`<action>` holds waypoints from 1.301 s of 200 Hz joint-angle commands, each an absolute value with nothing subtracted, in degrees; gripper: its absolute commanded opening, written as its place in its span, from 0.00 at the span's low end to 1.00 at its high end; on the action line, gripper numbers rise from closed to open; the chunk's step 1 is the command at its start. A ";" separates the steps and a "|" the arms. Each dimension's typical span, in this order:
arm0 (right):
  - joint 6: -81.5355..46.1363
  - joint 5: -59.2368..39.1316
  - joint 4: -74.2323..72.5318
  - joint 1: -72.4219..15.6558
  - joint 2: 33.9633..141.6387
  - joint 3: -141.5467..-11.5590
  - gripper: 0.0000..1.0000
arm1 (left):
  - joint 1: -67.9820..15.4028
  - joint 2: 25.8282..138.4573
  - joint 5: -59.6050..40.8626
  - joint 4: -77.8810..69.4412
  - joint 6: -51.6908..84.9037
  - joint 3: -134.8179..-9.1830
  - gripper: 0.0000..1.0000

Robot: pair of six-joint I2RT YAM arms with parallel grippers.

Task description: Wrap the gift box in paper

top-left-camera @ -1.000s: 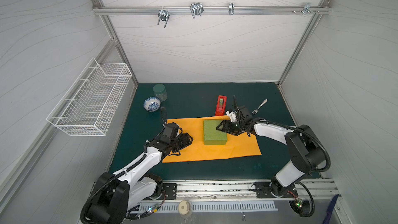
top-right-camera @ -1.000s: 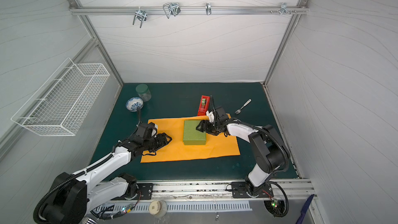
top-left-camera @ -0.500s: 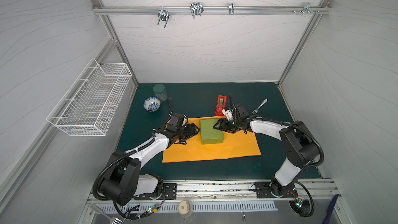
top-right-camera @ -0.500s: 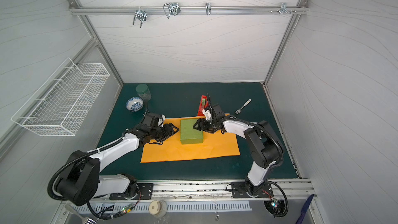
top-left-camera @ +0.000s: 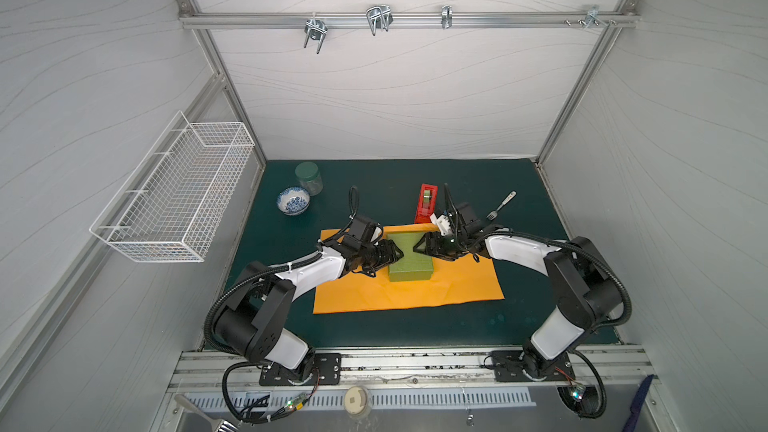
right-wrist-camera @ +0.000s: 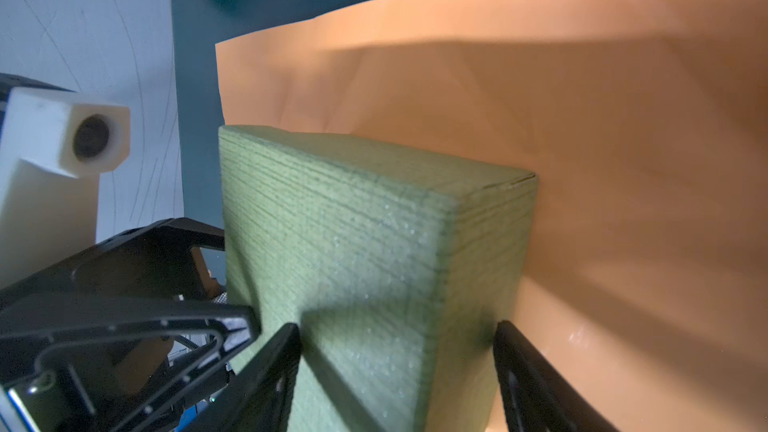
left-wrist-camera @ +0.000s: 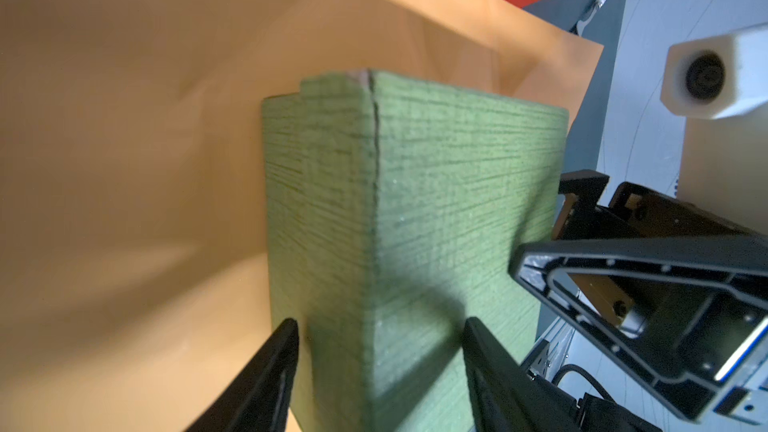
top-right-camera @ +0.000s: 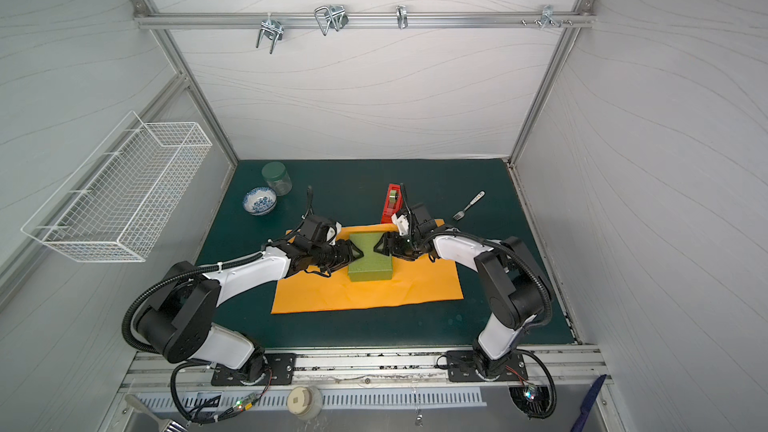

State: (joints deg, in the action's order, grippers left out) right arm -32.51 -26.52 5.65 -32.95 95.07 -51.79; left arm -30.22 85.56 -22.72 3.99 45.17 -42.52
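Observation:
The green ribbed gift box (top-left-camera: 409, 257) (top-right-camera: 370, 259) lies on the orange paper (top-left-camera: 415, 297) (top-right-camera: 374, 292), towards the sheet's far edge. My left gripper (top-left-camera: 400, 253) (left-wrist-camera: 380, 326) comes in from the left. Its jaws straddle the thickness of the box (left-wrist-camera: 415, 201), one finger on the top face and one down by the paper (left-wrist-camera: 124, 160). My right gripper (top-left-camera: 415, 249) (right-wrist-camera: 395, 328) holds the opposite edge of the box (right-wrist-camera: 353, 243) the same way. Both upper fingers point at each other over the lid. The box's underside is hidden.
A red tape dispenser (top-left-camera: 426, 203) stands just behind the paper, close to the right wrist. A fork (top-left-camera: 500, 205) lies at the back right. A blue-patterned bowl (top-left-camera: 293, 201) and a green-lidded jar (top-left-camera: 308, 177) sit at the back left. A wire basket (top-left-camera: 174, 189) hangs on the left wall.
My left arm swung from the paper's left part to the box's left edge, and its jaws narrowed onto it. The box shifted slightly left with the right gripper.

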 commanded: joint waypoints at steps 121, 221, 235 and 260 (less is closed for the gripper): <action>-34.36 -27.47 6.10 -34.55 93.78 -50.75 0.75 | -30.76 85.70 -18.19 5.98 43.10 -45.90 0.67; -32.70 -25.36 9.57 -34.02 92.82 -52.51 0.82 | -30.73 84.69 -17.27 6.49 43.18 -45.52 0.68; -31.60 -25.49 11.24 -32.37 91.14 -52.91 0.85 | -30.74 83.58 -16.17 7.30 43.10 -45.43 0.72; -27.57 -24.83 16.69 -27.86 85.93 -52.51 0.90 | -30.62 80.75 -14.04 9.03 42.99 -45.53 0.77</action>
